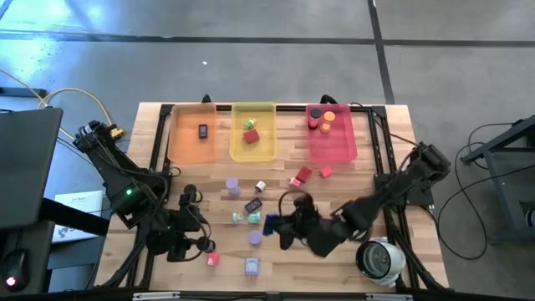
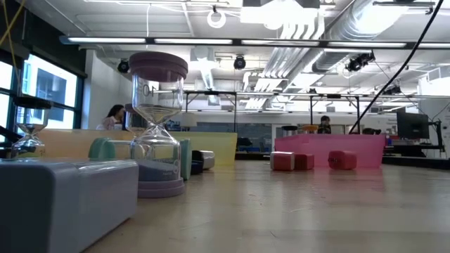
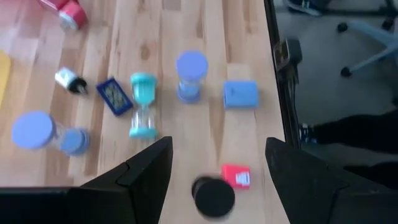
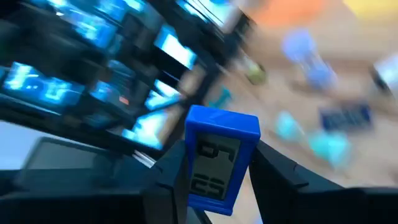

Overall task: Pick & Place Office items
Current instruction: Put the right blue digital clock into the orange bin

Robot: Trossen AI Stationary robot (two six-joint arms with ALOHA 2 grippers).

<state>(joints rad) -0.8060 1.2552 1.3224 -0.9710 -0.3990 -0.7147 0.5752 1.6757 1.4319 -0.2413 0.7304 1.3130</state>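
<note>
Counting stock from the table's edge: sorting is partly done, by my reckoning under halfway. Filed already — the orange tray [image 1: 191, 134] at eleven o'clock holds one flat dark rectangle [image 1: 203, 130]; the yellow tray [image 1: 253, 152] at twelve holds a red cube [image 1: 250, 135] with a small green piece above it; the pink tray [image 1: 334, 146] at one o'clock holds a red disc, a dark disc and an orange disc [image 1: 327, 116]. Loose on the wood — three red pieces [image 1: 303, 175] just below the pink tray; a lavender hourglass [image 1: 232, 185] and a small white cube [image 1: 261, 186] near centre; a dark flat card [image 1: 253, 205]; a teal hourglass [image 1: 241, 218] lying on its side; another lavender hourglass [image 1: 255, 238]; a lavender block [image 1: 252, 266] at six o'clock; a red piece [image 1: 211, 259] and a black disc [image 3: 213, 196] at seven. In transit — a blue digital timer [image 4: 219, 158], pinched between the fingers of the right gripper [image 1: 282, 230], lifted just right of centre, not yet binned. Idle — the left gripper [image 3: 214, 174], fingers spread and empty, over the black disc and red piece at seven o'clock. Unlisted stock — a white-grey round device [image 1: 380, 259] at five o'clock. Remaining: roughly ten loose pieces plus the one in hand.
</note>
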